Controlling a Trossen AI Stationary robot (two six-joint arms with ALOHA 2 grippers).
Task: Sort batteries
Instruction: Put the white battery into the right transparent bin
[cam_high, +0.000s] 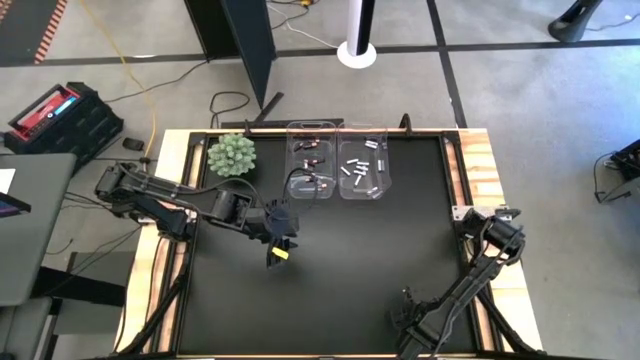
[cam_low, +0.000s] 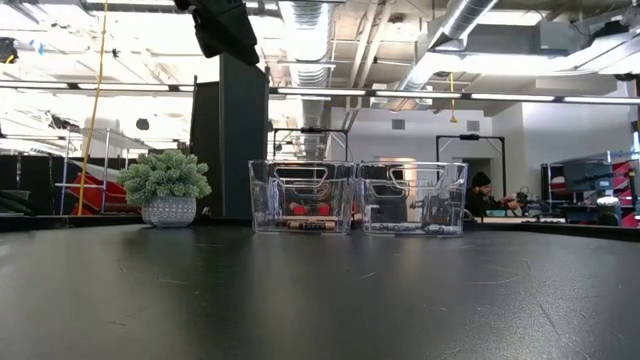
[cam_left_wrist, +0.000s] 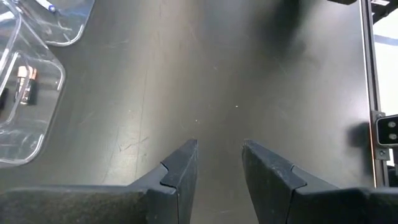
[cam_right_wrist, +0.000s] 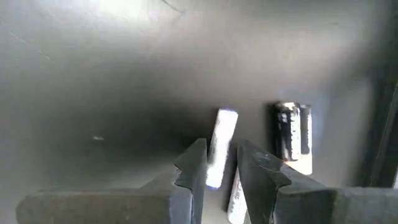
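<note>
While left end effector (cam_left_wrist: 219, 163) hangs released, black tabletop (cam_high: 350, 260) bare beneath it; right: can't tell.

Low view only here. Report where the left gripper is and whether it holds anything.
Observer: The left gripper hangs over the bare black mat in front of the left bin, open, with nothing between its fingers.
Operator: Now the right gripper.
Observer: The right gripper is over the right part of the mat, open, pointing at a loose white battery.
Operator: List any other loose cells there.
Observer: A dark battery lies beside the white one, apart from it, and a second pale cell shows partly behind a finger.
</note>
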